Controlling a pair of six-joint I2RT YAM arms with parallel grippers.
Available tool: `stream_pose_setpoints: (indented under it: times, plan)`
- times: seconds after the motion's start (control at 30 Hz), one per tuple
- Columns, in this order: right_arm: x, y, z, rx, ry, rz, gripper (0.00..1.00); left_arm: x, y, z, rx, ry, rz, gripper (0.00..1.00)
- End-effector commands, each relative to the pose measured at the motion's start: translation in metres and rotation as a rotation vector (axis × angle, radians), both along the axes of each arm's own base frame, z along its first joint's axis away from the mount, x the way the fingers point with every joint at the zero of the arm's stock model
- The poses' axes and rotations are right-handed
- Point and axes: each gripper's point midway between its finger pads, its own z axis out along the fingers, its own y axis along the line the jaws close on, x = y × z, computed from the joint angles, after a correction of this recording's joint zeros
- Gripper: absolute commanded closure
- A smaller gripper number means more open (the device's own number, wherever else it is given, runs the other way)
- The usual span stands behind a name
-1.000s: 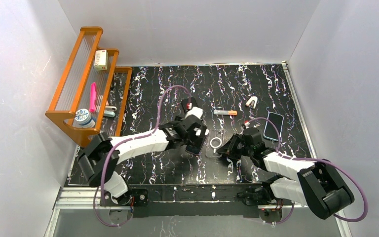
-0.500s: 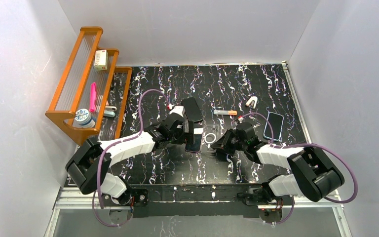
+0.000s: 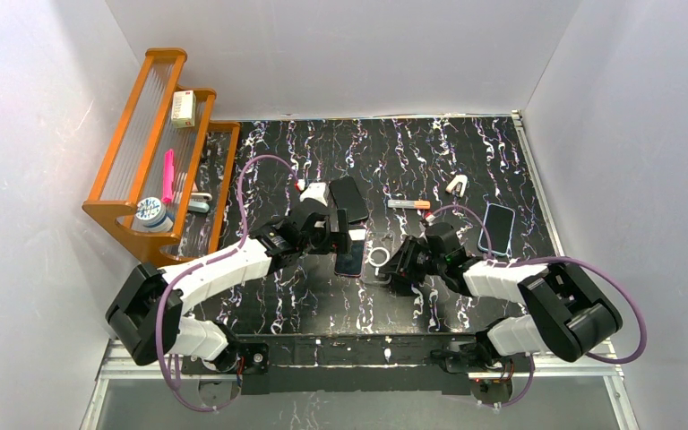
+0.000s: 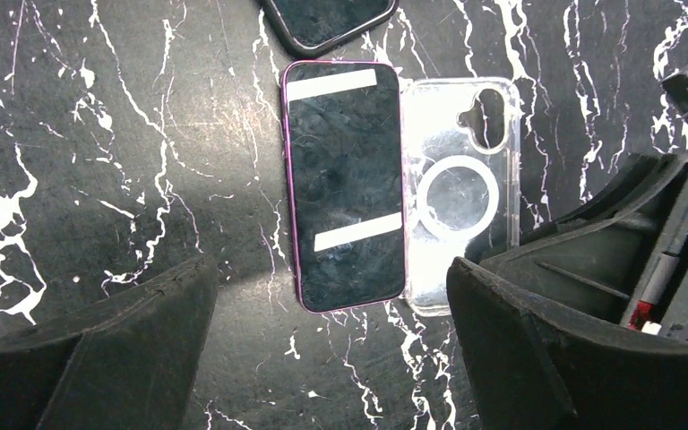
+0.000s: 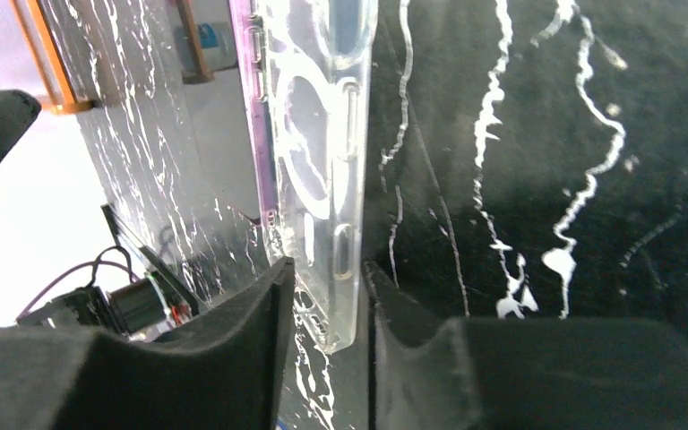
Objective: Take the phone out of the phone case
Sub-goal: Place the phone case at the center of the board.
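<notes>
The phone (image 4: 345, 184) is lying out, centre frame, just beside the clear case (image 4: 461, 193); the left gripper (image 4: 330, 273) is hanging wide open above; the right gripper (image 5: 327, 278) is straddling the case's edge, grip unclear; a snagged case risks shoving the phone.

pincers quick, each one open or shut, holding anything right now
left pincer: open wide above the phone, holding nothing
right pincer: jaws either side of the clear case edge; whether they grip cannot be told

No lettering can be read anywhere: the print on the small cream box (image 3: 182, 108) in the orange wooden rack (image 3: 116, 152) and on the round blue-and-white lid (image 3: 150, 212) is too small.
</notes>
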Motion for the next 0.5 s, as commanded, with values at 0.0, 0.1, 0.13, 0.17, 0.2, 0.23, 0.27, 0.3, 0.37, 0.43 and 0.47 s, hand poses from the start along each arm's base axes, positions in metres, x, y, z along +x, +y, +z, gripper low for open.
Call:
stream_pose_setpoints:
  times: [0.0, 0.1, 0.13, 0.17, 0.2, 0.23, 0.27, 0.3, 0.37, 0.43, 0.47]
  plan:
    - [0.010, -0.002, 0.002, -0.070, -0.049, 0.029, 0.54, 0.004, 0.008, 0.014, 0.016, -0.025, 0.026, 0.04]
    - [0.014, -0.005, 0.003, -0.104, -0.068, 0.026, 0.41, 0.005, 0.011, 0.018, 0.023, -0.036, 0.033, 0.04]
    - [0.015, -0.006, 0.004, -0.112, -0.073, 0.025, 0.40, 0.005, 0.012, 0.020, 0.024, -0.039, 0.035, 0.04]
    - [0.016, -0.007, 0.003, -0.122, -0.076, 0.022, 0.39, 0.005, 0.012, 0.020, 0.025, -0.041, 0.036, 0.03]
    - [0.018, -0.008, 0.003, -0.129, -0.078, 0.017, 0.39, 0.005, 0.013, 0.022, 0.024, -0.043, 0.038, 0.03]
    - [0.019, -0.009, 0.003, -0.132, -0.083, 0.010, 0.39, 0.005, 0.013, 0.022, 0.026, -0.043, 0.038, 0.03]
    - [0.022, -0.009, 0.003, -0.133, -0.086, 0.000, 0.38, 0.005, 0.013, 0.022, 0.026, -0.044, 0.038, 0.03]
    - [0.023, -0.007, 0.004, -0.129, -0.090, -0.002, 0.38, 0.005, 0.013, 0.023, 0.025, -0.043, 0.039, 0.03]
    - [0.026, -0.003, 0.005, -0.116, -0.090, 0.009, 0.38, 0.006, 0.013, 0.022, 0.028, -0.040, 0.040, 0.03]
    - [0.026, 0.001, 0.005, -0.111, -0.084, 0.026, 0.37, 0.005, 0.013, 0.023, 0.030, -0.038, 0.039, 0.03]
    - [0.025, 0.003, 0.005, -0.112, -0.082, 0.033, 0.37, 0.005, 0.013, 0.023, 0.031, -0.038, 0.038, 0.03]
